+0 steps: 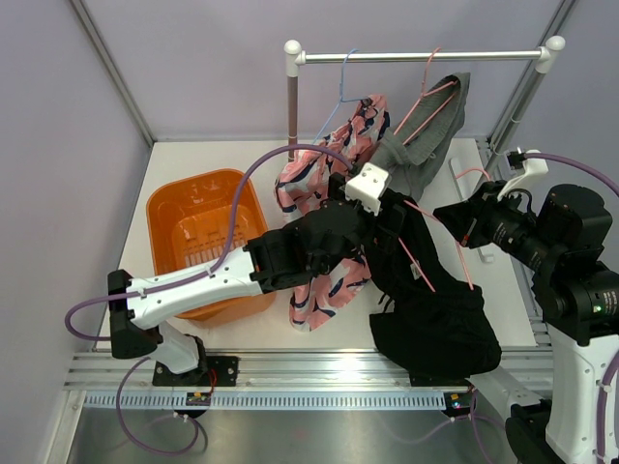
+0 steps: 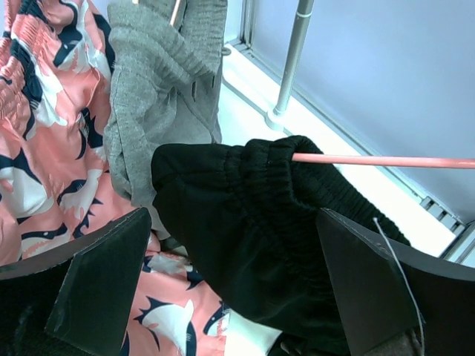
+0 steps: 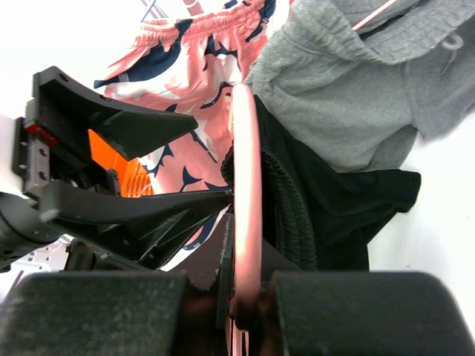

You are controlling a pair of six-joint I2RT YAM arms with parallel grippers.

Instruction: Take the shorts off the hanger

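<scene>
Black shorts hang on a pink hanger, off the rail and low over the table. My right gripper is shut on the hanger's neck; in the right wrist view the pink bar runs up from between the shut gripper, with the black waistband beside it. My left gripper is open, its fingers on either side of the black waistband, not closed on it. The hanger bar comes out of the waistband to the right.
Pink patterned shorts on a blue hanger and grey shorts on another pink hanger hang from the rail right behind. An orange basket stands at the left. The rack's post is close to the right.
</scene>
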